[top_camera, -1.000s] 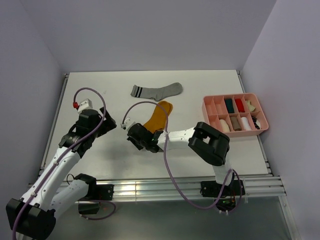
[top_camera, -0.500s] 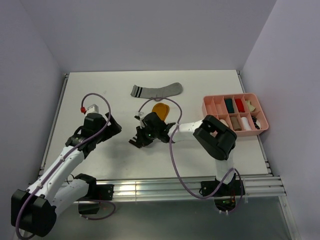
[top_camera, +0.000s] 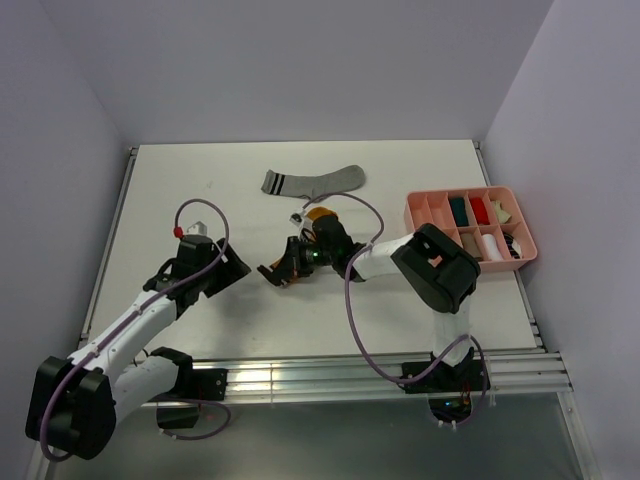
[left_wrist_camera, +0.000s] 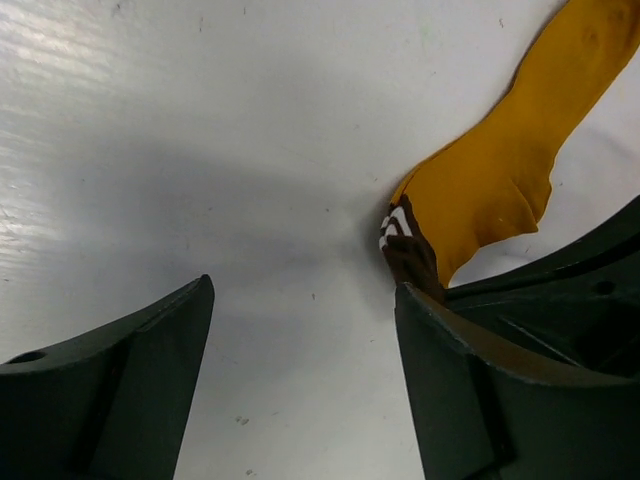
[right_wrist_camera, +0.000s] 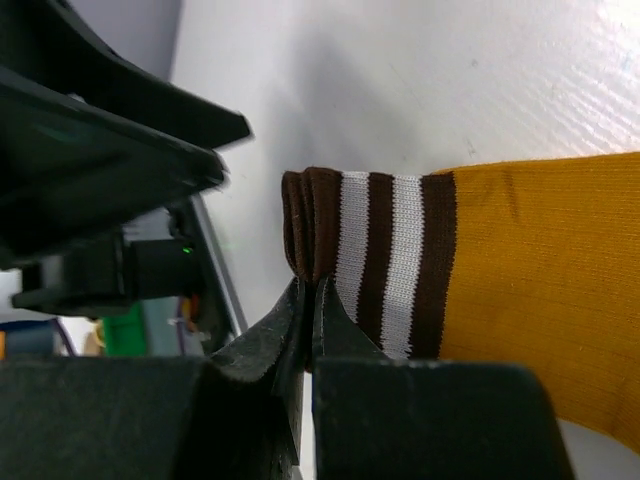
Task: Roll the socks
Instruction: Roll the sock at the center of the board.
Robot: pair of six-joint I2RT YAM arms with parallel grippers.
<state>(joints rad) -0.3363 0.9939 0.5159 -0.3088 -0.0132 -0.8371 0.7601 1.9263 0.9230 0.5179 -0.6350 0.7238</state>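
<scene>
Mustard-orange fabric is what you will find in the right gripper (right_wrist_camera: 308,300). Its jaws are pressed together on the edge of the brown-and-white striped cuff (right_wrist_camera: 370,255) of the mustard sock (left_wrist_camera: 500,165). In the right wrist view the cuff edge is doubled over where the jaws pinch it, and the orange body runs off toward the right side of that view. From above, note that this gripper sits near the middle of the white bench (top_camera: 200,180), slightly toward the near edge. A small orange patch of the sock shows behind the wrist.

Check the left gripper (left_wrist_camera: 300,390) next. Its fingers stand apart with only bare bench surface between them. The striped cuff lies just beyond the finger on the right of that view, next to the dark body of the right gripper. From above, the two grippers are just beside each other, the left one on the side of the left edge. You cannot tell whether they touch.

Farther out, the grey sock (top_camera: 315,181) lies flat toward the far edge of the bench at about mid-width, its dark-striped cuff pointing to the left edge.

At the right edge of the bench stands a pink tray (top_camera: 476,267) with two rows of compartments. Several hold small rolled bundles, and a dark teal bundle (top_camera: 458,209) sits in the far row.
</scene>
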